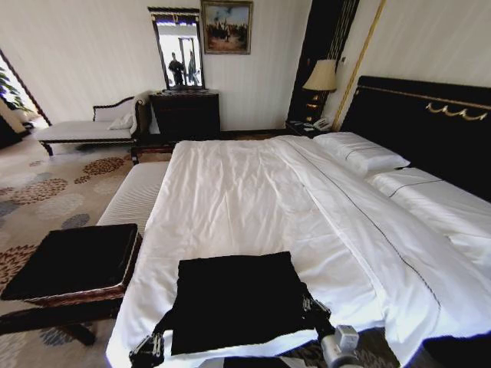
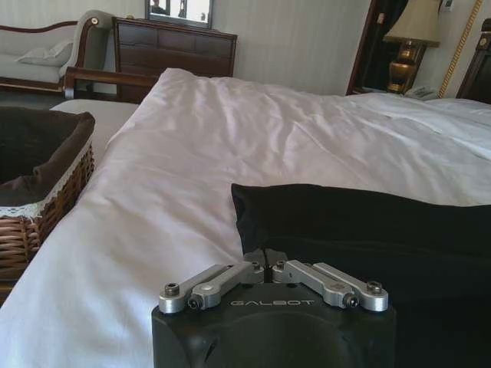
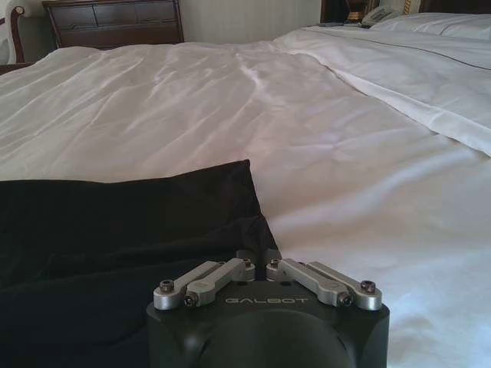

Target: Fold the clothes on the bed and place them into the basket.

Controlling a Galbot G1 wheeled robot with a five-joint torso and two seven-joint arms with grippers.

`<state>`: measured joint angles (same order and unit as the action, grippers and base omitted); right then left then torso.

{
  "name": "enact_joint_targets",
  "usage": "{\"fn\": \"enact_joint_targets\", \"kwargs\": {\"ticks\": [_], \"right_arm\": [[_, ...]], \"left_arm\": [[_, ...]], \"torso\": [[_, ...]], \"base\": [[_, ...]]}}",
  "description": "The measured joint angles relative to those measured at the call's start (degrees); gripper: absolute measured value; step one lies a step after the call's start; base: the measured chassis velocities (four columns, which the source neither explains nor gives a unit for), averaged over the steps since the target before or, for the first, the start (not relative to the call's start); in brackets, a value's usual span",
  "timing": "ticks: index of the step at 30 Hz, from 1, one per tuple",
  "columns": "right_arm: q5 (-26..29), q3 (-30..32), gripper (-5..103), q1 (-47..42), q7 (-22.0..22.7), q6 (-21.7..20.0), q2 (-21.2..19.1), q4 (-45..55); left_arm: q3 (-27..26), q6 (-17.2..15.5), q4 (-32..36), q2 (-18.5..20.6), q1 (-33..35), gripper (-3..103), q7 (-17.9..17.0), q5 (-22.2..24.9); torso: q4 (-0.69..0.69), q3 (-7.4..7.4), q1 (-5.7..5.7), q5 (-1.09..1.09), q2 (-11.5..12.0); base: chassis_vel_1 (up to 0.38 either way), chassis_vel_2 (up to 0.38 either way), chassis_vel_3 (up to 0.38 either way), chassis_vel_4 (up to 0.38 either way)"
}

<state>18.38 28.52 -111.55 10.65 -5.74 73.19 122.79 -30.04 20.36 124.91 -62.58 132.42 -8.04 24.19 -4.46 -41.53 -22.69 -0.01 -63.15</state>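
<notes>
White duvet covers the bed (image 1: 253,192) that fills most of my head view, and at its near edge I have both claws clenched on the folded black T-shirt (image 1: 234,299): the left gripper (image 1: 157,345) pinching its left edge, the right gripper (image 1: 316,313) its right edge. Beyond the shirt the bedding runs flat toward the far pillows (image 1: 360,153) and black headboard (image 1: 430,123), while the basket (image 1: 73,264) sits just beside the bed's left side on a dark wooden bench (image 1: 54,314).
</notes>
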Motion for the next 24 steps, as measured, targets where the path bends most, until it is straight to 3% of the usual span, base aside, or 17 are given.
{"fn": "enact_joint_targets", "kwargs": {"ticks": [5, 6, 7, 8, 10, 14, 16, 19, 20, 21, 22, 24], "right_arm": [[-0.3, 0.0, 1, -0.6, -0.7, -0.1, 0.1, 0.1], [-0.9, -0.1, 1, -0.9, -0.9, -0.1, 0.0, 0.0], [-2.1, -0.2, 11, -1.4, -1.2, 0.2, -0.2, -0.4], [-2.7, -0.3, 11, -1.7, -1.2, 0.6, -0.2, -0.6], [-2.9, -0.4, 16, -1.9, -1.3, 0.8, -0.1, -0.6], [-2.9, -0.6, 38, -2.5, -0.6, 4.0, 0.5, -1.3], [-2.8, -0.5, 38, -2.4, -0.4, 4.4, 0.6, -1.3], [1.3, 1.4, 54, -1.9, 0.9, 6.0, 1.1, 0.1], [2.2, 1.8, 54, -1.7, 1.1, 6.0, 1.1, 0.5], [2.2, 1.8, 54, -1.7, 1.1, 6.0, 1.1, 0.5], [4.2, 3.1, 65, -0.8, 1.4, 5.9, 1.0, 1.5], [6.9, 4.5, 71, 0.5, 2.0, 4.9, 0.3, 2.5]], "left_arm": [[0.2, -0.2, -0.2, 0.1, 0.1, -1, 0.2, -0.2], [0.3, -0.5, -0.2, 0.2, 0.3, 4, 0.3, -0.4], [0.4, -0.7, -0.2, 0.2, 0.4, 10, 0.4, -0.7], [0.4, -0.8, -0.2, 0.2, 0.6, 15, 0.4, -1.0], [0.4, -0.8, -0.1, 0.2, 1.0, 15, 0.4, -1.2], [0.1, 0.1, 0.2, 0.1, 3.0, 36, 0.3, -2.7], [0.1, 0.3, 0.2, 0.0, 3.1, 36, 0.2, -2.9], [-0.9, 0.4, 1.2, -1.2, 2.7, 53, -0.6, -1.7], [-1.3, 0.2, 1.6, -1.5, 2.4, 58, -0.7, -1.2], [-1.3, 0.2, 1.6, -1.5, 2.4, 58, -0.7, -1.2], [-2.4, -0.8, 2.3, -1.7, 1.1, 64, -0.9, 0.5], [-3.5, -2.4, 2.5, -1.8, -1.1, 69, -1.2, 2.2]], "torso": [[0.0, 0.0, 0.0, 0.0, 0.0], [0.0, 0.0, 0.0, 0.0, 0.0], [0.0, 0.0, 0.0, 0.0, 0.0], [0.0, 0.0, 0.0, 0.0, 0.0], [0.0, 0.0, 0.0, 0.0, 0.0], [0.0, 0.0, 0.0, 0.01, 0.0], [0.0, 0.0, 0.0, 0.01, 0.0], [0.01, 0.0, 0.0, 0.01, 0.0], [0.01, 0.0, 0.0, 0.01, 0.0], [0.01, 0.0, 0.0, 0.01, 0.0], [0.0, 0.0, 0.0, 0.01, 0.0], [0.0, 0.0, 0.0, 0.01, 0.0]], "base": [[0.0, 0.0, 0.0, 0.0], [0.0, 0.0, 0.0, 0.0], [0.0, 0.0, 0.0, 0.0], [0.0, 0.0, 0.0, 0.0], [0.0, 0.0, 0.0, 0.0], [0.0, 0.0, 0.0, 0.0], [0.0, 0.0, 0.0, 0.0], [0.0, 0.0, 0.0, 0.0], [0.0, 0.0, 0.0, 0.0], [0.0, 0.0, 0.0, 0.0], [0.0, 0.0, 0.0, 0.0], [0.0, 0.0, 0.0, 0.0]]}}
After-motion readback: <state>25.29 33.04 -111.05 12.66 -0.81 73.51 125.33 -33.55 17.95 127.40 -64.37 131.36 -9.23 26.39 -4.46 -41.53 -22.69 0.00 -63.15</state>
